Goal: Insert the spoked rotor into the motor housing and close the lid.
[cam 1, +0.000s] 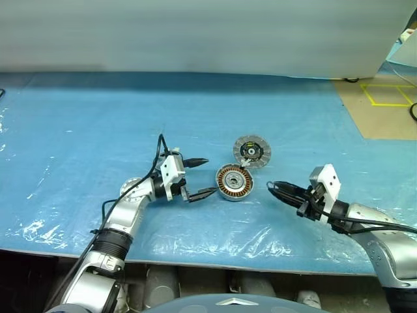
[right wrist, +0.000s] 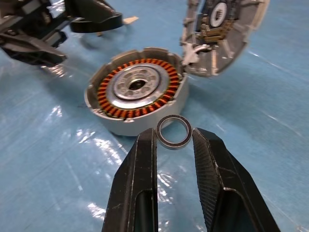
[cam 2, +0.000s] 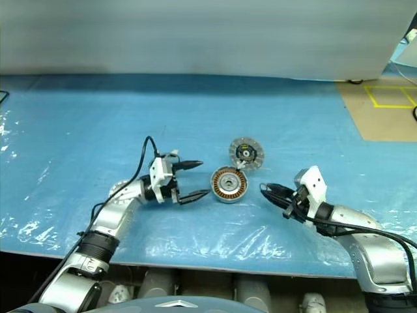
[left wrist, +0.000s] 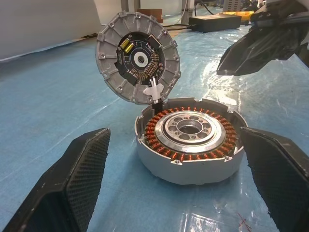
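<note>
One motor housing (cam 1: 234, 182), one raised lid (cam 1: 252, 150); left end effector (cam 1: 199, 177) spread wide, right end effector (right wrist: 174, 141) pinching one small metal ring (right wrist: 174, 131).

A wide table (cam 1: 78, 130) is lying under a blue sheet and crinkled clear plastic film (cam 1: 215, 238) that is catching glints of light. Behind it a pale wall (cam 1: 195, 32) is rising; brown floor (cam 1: 384, 111) with yellow tape markings (cam 1: 389, 95) is showing at the right.

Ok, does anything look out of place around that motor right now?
The lid isn't lying flat: it stands tilted up on edge at the motor housing's rim, its circuit face showing. Also, a small plain ring sits between the right claw's fingertips, apparently pinched there.
</note>
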